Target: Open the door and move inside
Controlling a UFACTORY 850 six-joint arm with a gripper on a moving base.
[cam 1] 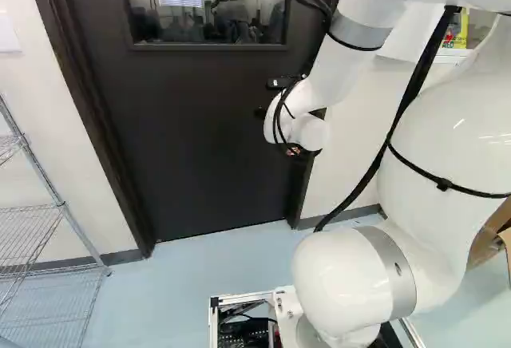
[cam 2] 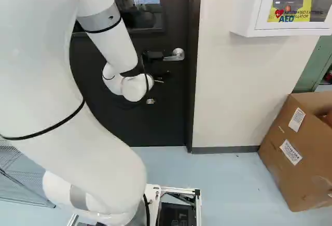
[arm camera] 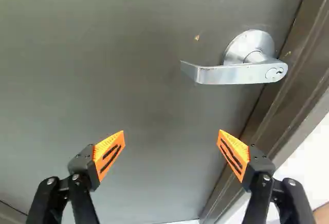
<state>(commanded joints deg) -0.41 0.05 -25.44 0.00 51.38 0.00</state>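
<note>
OK so here's my tally, folks: one dark door (cam 1: 192,140), with one window (cam 1: 207,5) in it and one lever handle (arm camera: 234,74) on it, plus one door frame (cam 1: 88,100). Robot-wise I get one white arm (cam 2: 104,138), one gripper (cam 1: 268,98), two fingers (arm camera: 79,183) and two orange pads (arm camera: 109,154). There's also one wire rack (cam 1: 65,212), and I can make out at least three shelves (cam 1: 24,224) on that, lol. Then one white wall cabinet (cam 2: 257,26), and one cardboard box (cam 2: 301,179) wearing two big white labels (cam 2: 296,119).
</note>
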